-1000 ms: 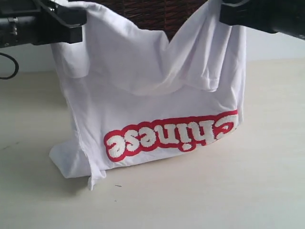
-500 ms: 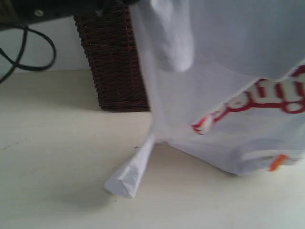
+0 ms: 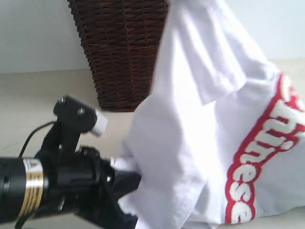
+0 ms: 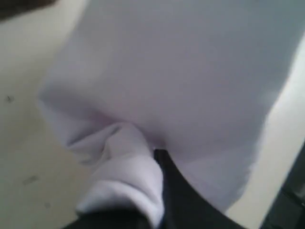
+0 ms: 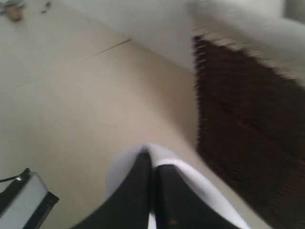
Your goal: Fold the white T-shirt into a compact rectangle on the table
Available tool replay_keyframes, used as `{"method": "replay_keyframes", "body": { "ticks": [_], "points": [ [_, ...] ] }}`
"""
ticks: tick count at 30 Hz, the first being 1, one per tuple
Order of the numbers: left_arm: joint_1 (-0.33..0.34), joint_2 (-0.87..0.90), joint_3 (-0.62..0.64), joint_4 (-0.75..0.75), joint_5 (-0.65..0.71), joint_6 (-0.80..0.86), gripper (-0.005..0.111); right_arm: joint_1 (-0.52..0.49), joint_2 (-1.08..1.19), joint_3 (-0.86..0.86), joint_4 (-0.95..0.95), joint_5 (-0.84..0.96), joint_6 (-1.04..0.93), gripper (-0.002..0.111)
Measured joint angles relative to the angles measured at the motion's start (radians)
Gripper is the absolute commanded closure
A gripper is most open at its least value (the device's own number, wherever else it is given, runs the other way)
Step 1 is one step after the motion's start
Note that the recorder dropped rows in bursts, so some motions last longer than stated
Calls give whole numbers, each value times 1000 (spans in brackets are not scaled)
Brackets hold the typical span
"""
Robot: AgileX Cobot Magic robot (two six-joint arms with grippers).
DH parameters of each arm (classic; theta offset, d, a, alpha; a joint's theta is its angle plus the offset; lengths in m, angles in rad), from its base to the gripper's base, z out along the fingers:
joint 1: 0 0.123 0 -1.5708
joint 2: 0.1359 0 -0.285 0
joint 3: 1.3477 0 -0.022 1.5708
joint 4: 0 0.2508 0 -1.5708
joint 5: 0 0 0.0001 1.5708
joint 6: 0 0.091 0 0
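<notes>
— What's on the left?
— The left gripper (image 3: 123,187), low over the table (image 3: 28,102), clamped on a bunch of the shirt (image 3: 186,133).
— Behind it?
— A basket (image 3: 121,52), partly covered by the lifted, hanging shirt; its lettering (image 3: 267,152) runs upright at the right.
— The right gripper (image 5: 153,164)?
— Pinched together on white cloth, seen only from its wrist.

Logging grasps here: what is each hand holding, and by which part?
Both grip the white T-shirt: left hand pinches a bunched edge, right hand a small fold; exact part cannot be told.
</notes>
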Motion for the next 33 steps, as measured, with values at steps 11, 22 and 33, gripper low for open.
{"method": "replay_keyframes", "body": {
  "ticks": [11,22,33],
  "points": [
    [3,-40,281,6,-64,-28,107,329,377,0,24,-334,-65,104],
    [117,-337,338,-60,409,-89,10,329,422,-133,-224,-290,139,58],
    [117,-359,316,-119,408,-56,10,329,311,-133,-1045,77,863,48]
  ]
}}
